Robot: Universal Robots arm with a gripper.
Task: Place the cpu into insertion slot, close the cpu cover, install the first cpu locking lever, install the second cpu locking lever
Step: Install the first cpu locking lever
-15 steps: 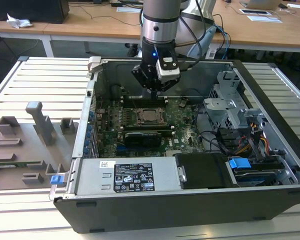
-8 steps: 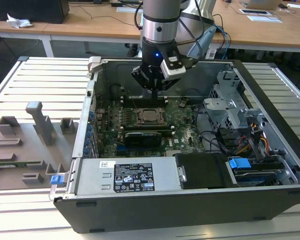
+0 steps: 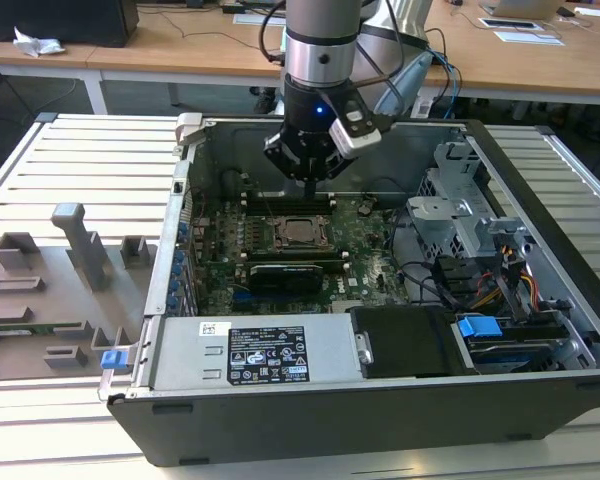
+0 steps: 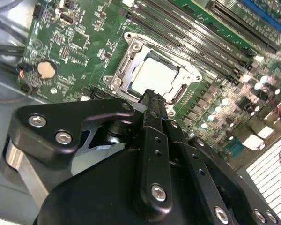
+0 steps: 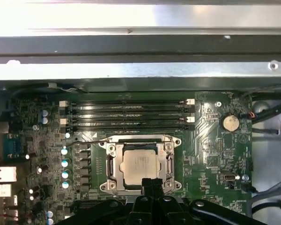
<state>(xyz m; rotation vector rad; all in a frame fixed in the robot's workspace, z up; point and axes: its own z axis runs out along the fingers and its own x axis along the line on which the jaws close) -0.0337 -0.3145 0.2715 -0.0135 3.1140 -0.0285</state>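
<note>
Two steps are looking done to me: the cpu [image 5: 139,166] is sitting flat in the insertion slot [image 5: 177,141], metal top facing up, with the cpu cover [image 5: 116,164] lying over its edges. Being square, it is showing no long axis. Your gripper [image 5: 152,183] is hovering just beside the slot, closed up tight and holding nothing. Lever work, I judge, is calling for a fine, low approach.

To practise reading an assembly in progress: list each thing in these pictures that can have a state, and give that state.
cpu: seated flat in the insertion slot.
cpu cover: down, framing the chip.
hand: shut, holding nothing, over the insertion slot's edge.
computer case: open, with its side panel off.
</note>
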